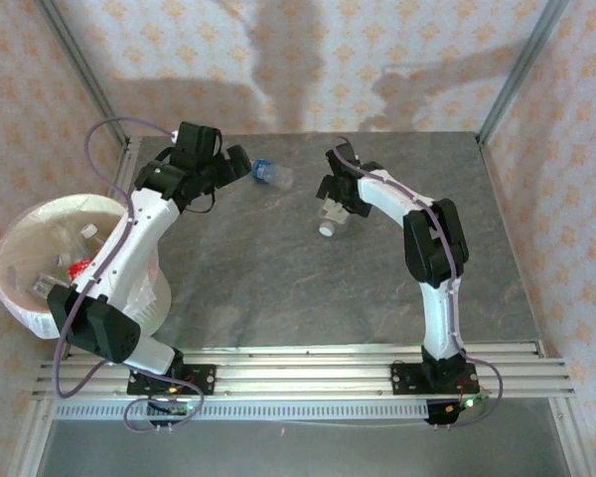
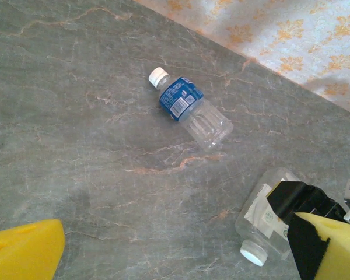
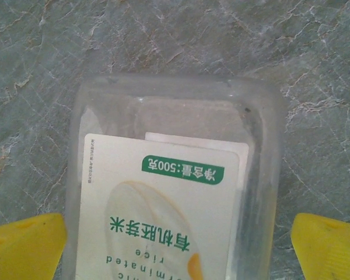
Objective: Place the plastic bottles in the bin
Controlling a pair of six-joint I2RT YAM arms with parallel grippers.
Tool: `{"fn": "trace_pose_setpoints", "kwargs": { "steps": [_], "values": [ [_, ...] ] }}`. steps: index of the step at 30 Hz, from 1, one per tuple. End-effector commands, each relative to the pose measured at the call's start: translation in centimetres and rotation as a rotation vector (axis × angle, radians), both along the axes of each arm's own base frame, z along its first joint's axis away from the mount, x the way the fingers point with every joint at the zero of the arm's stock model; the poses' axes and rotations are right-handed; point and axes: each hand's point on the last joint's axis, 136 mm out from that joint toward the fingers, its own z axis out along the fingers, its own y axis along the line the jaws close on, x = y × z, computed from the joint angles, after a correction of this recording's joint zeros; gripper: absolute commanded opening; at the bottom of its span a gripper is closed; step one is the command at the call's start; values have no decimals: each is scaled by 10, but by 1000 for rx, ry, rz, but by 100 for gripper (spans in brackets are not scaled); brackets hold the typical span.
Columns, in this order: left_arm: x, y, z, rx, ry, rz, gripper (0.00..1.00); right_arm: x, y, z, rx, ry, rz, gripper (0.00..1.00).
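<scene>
Straddling a clear white-labelled bottle (image 3: 163, 192) that lies on the grey table (image 1: 278, 288), the right gripper (image 3: 178, 251) has its fingers spread wide, one on each side, not pinching. Fingers of the left gripper (image 2: 178, 233) are likewise spread, holding nothing, near a blue-labelled bottle (image 2: 189, 108) lying on its side. At far left, the bin (image 1: 10, 293) holds several bottles (image 1: 79, 266).

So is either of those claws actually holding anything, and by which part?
Nothing is held. The right gripper is open, straddling the white-labelled bottle at its body; the left gripper hangs open short of the blue-labelled bottle.
</scene>
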Motion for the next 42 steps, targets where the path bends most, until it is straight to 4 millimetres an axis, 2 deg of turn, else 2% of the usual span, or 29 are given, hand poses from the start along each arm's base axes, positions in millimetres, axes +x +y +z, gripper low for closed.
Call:
{"fn": "trace_pose_setpoints", "kwargs": {
  "steps": [1, 6, 17, 21, 26, 28, 36, 40, 42],
  "values": [
    [0, 7, -2, 12, 5, 21, 100, -10, 3, 21, 22, -28, 0, 99],
    [2, 6, -5, 5, 10, 19, 100, -17, 3, 26, 26, -42, -1, 99],
    [1, 6, -10, 11, 25, 18, 100, -36, 27, -9, 33, 54, 97, 99],
    [2, 5, -13, 6, 29, 16, 100, -39, 16, -25, -24, 92, 63, 99],
    [4, 4, -16, -1, 33, 17, 100, -45, 15, -35, -30, 115, 67, 99],
    [6, 3, -18, -5, 39, 16, 100, -46, 13, -34, -30, 106, 74, 99],
    [13, -6, -20, -40, 25, -11, 100, -42, 15, -23, -45, 24, 171, 79],
    [18, -15, -14, -84, -22, -31, 100, -38, 17, -7, -28, -68, 211, 68],
    [20, -19, -13, -113, -50, -41, 100, -37, 22, 8, 5, -123, 236, 64]
  ]
}}
